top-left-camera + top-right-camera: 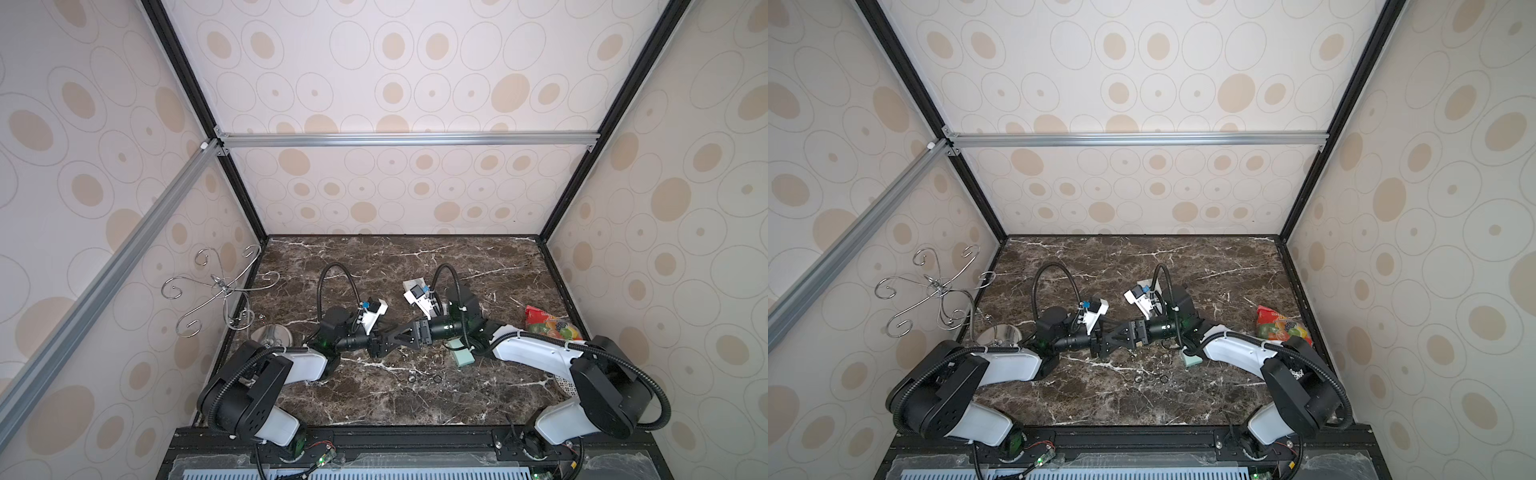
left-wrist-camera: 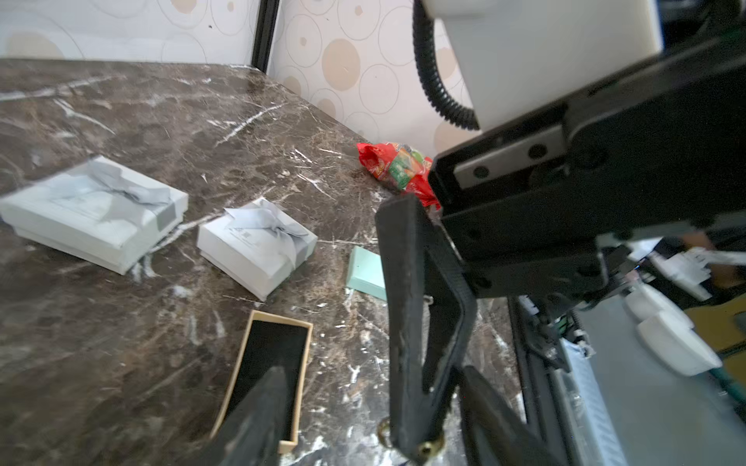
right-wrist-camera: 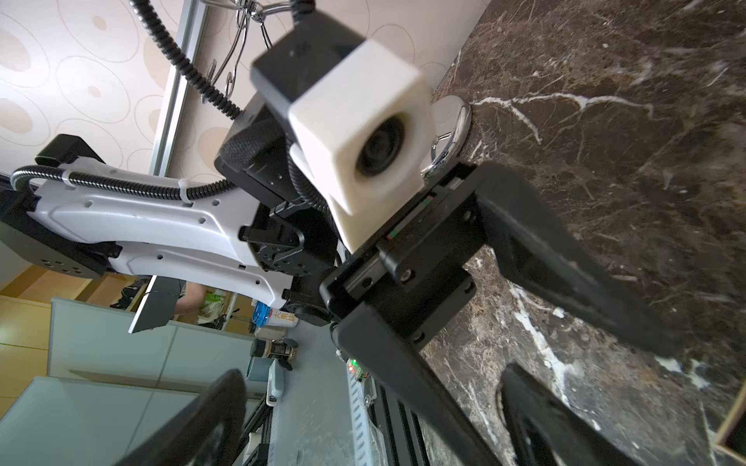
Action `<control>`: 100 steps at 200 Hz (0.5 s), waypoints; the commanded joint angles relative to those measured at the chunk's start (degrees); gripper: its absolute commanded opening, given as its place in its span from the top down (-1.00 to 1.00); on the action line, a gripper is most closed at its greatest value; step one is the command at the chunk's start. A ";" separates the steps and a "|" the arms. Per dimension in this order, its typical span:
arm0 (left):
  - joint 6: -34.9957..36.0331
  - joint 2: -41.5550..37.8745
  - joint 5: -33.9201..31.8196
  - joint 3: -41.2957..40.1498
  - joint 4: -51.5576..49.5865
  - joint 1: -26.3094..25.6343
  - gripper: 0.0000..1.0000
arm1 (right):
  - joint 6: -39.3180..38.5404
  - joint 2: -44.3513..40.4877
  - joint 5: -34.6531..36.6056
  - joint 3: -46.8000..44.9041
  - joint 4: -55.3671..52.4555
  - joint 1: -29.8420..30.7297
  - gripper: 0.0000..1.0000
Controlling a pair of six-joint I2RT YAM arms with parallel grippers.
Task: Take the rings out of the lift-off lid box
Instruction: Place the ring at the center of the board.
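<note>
Three tiny dark rings (image 1: 424, 379) (image 1: 1150, 379) lie in a row on the marble table (image 1: 415, 257), out of the box and nearer the front edge than both grippers. The lift-off lid box (image 2: 274, 355), tan-rimmed with black lining, stands lidless; the lining that shows is bare. It is hidden in both top views. My left gripper (image 1: 405, 336) (image 2: 374, 369) and right gripper (image 1: 390, 347) (image 3: 373, 373) meet mid-table, both open, fingers interleaved without clamping. A brassy hoop (image 2: 383, 433) peeks from behind the right gripper's finger (image 2: 420, 322).
Two white boxes with grey bows (image 2: 97, 214) (image 2: 258, 246) and a mint-green flat piece (image 2: 365, 274) (image 1: 463, 357) sit beyond the open box. A red snack bag (image 1: 548, 324) lies at the right edge. A curly silver wire stand (image 1: 220, 286) rises at the left wall.
</note>
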 commanded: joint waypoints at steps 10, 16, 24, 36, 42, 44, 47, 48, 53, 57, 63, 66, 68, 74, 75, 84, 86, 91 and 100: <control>-0.38 -0.40 0.98 1.78 2.61 -0.21 0.03 | 0.86 0.69 -1.15 0.40 2.34 -0.20 -0.98; -0.17 -0.52 0.88 1.75 2.32 -0.27 0.06 | 0.84 0.78 -1.10 0.23 2.41 -0.18 -0.98; 0.13 -0.81 0.79 1.73 1.71 -0.24 0.10 | 0.96 0.85 -1.10 0.13 2.52 -0.29 -0.98; 0.87 -1.19 0.62 1.97 0.61 -0.22 0.20 | 1.33 0.93 -1.19 -0.16 3.08 -0.52 -0.97; 1.06 -1.40 0.53 2.04 0.21 -0.22 0.22 | 1.51 0.92 -1.19 -0.23 3.42 -0.59 -0.97; 1.07 -1.45 0.53 2.06 0.02 -0.21 0.23 | 1.55 0.91 -1.17 -0.30 3.47 -0.69 -0.97; 1.37 -1.55 0.53 2.05 -0.29 -0.25 0.25 | 1.63 0.96 -1.26 -0.37 3.56 -0.79 -0.97; 1.40 -1.60 0.53 2.10 -0.43 -0.26 0.25 | 1.64 0.96 -1.27 -0.44 3.57 -0.76 -0.97; 1.70 -1.75 0.45 2.22 -1.07 -0.20 0.29 | 1.67 0.88 -1.28 -0.47 3.64 -0.82 -0.97; 1.92 -1.88 0.37 2.24 -1.40 -0.26 0.32 | 1.73 0.88 -1.36 -0.57 3.70 -0.90 -0.97; 2.33 -2.12 0.24 2.33 -1.98 -0.24 0.35 | 1.82 0.81 -1.45 -0.59 3.79 -1.07 -0.97; 2.41 -2.19 0.15 2.33 -2.17 -0.25 0.36 | 1.82 0.79 -1.45 -0.62 3.81 -1.19 -0.97; 2.47 -2.24 0.13 2.33 -2.31 -0.26 0.36 | 1.82 0.79 -1.47 -0.67 3.83 -1.28 -0.97; 2.82 -2.35 0.01 2.41 -2.82 -0.25 0.36 | 1.87 0.72 -1.54 -0.85 3.76 -1.47 -0.97; 2.87 -2.44 0.01 2.41 -2.88 -0.26 0.36 | 1.89 0.71 -1.54 -0.85 3.80 -1.45 -0.97; 3.29 -2.65 -0.12 2.59 -3.73 -0.25 0.37 | 1.91 0.50 -1.69 -1.01 3.75 -1.73 -0.96; 3.43 -2.67 -0.21 2.66 -3.91 -0.26 0.38 | 1.91 0.43 -1.71 -1.03 3.75 -1.81 -0.96; 3.73 -2.77 -0.24 2.76 -4.43 -0.27 0.40 | 1.91 0.37 -1.74 -1.17 3.73 -1.89 -0.96; 4.16 -2.88 -0.30 2.89 -5.07 -0.20 0.42 | 1.91 0.14 -1.81 -1.29 3.66 -2.12 -0.96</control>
